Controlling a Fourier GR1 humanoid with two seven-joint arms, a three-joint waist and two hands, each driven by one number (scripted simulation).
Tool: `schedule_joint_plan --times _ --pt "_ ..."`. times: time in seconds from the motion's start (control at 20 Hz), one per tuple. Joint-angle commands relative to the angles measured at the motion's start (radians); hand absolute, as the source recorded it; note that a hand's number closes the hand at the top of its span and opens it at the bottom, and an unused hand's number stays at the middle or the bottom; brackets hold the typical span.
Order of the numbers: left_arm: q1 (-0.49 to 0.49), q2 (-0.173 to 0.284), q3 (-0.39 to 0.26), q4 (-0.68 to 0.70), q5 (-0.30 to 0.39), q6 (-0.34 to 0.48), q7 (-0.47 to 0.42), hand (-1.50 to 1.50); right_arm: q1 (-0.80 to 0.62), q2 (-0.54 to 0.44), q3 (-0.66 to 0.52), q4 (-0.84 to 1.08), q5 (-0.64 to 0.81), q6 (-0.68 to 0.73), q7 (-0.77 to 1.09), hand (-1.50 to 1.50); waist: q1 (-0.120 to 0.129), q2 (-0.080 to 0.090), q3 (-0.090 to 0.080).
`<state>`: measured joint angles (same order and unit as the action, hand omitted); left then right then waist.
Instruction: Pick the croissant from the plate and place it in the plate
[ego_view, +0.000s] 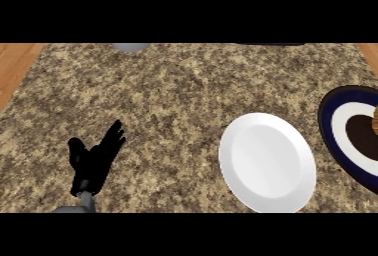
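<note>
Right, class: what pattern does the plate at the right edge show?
Dark blue plate with a white ring around a dark centre; head view.

Showing no readable text, labels, brands, numbers or signs anywhere on the counter or the plates.

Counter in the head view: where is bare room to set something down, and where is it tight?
Bare counter lies between the left hand and the white plate, and across the far half. It is crowded at the right, where the white plate nearly meets the dark plate.
</note>
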<state>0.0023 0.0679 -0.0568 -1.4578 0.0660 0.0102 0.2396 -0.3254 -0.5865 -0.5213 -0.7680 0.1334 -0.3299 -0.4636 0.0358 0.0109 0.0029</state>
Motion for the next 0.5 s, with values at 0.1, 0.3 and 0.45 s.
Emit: schedule_joint_plan --times 0.1,0.3,0.45 --pt "-0.022 0.007 0.021 0.048 0.017 -0.022 -0.018 0.0 -0.151 -0.095 0.06 0.296 0.062 0.143 -0.031 -1.5 0.013 0.006 0.002" --pt "-0.024 -0.011 0.004 0.057 0.003 -0.013 -0.03 0.0 -0.231 -0.044 0.019 0.371 0.012 0.183 -0.17 -1.5 0.012 0.008 0.003" --pt "-0.029 -0.056 -0.038 0.031 -0.053 0.058 -0.001 0.0 -0.23 -0.08 -0.054 0.394 -0.064 0.276 -0.272 -1.5 0.0 0.006 0.004"
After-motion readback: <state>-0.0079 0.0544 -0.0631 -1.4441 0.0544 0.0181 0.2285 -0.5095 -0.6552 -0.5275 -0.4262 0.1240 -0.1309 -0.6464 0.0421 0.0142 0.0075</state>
